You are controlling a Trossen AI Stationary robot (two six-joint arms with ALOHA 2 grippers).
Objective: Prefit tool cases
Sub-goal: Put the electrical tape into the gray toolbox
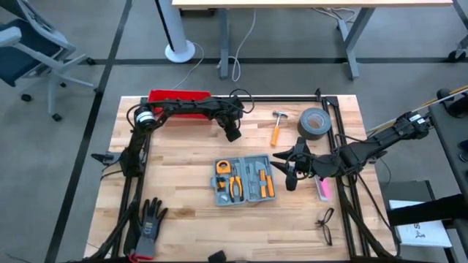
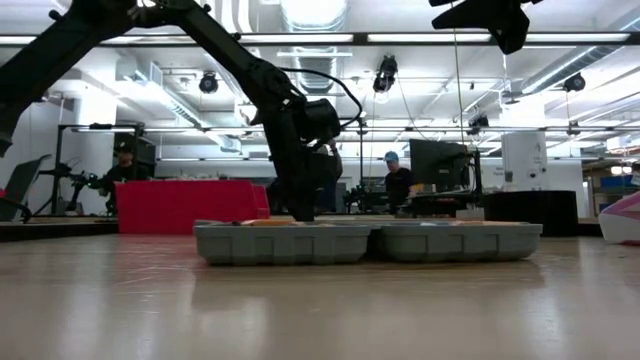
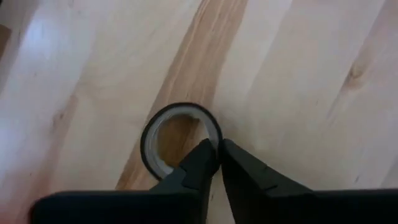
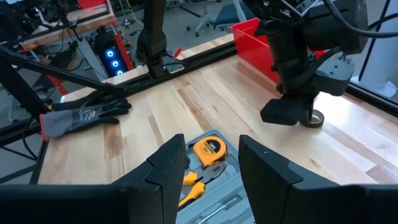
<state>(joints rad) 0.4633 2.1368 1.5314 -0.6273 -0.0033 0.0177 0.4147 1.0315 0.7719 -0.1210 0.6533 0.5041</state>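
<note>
Tool case (image 1: 245, 180) lies open at centre frame on the desk (image 1: 183, 183), partly filled. Left claw (image 3: 219, 154), above it near the red bin (image 1: 179, 97), is clenched on a small tape roll's (image 3: 180, 140) rim. Right claw (image 4: 211, 163) hovers released, right of the case. Next: likely open the left claw again.

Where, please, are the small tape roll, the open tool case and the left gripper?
small tape roll (image 3: 148, 140): left wrist view, on its near rim.
open tool case (image 1: 244, 180): high view, on its grey moulded interior.
left gripper (image 3: 219, 151): left wrist view, between fingertips pinching the roll's wall.
</note>
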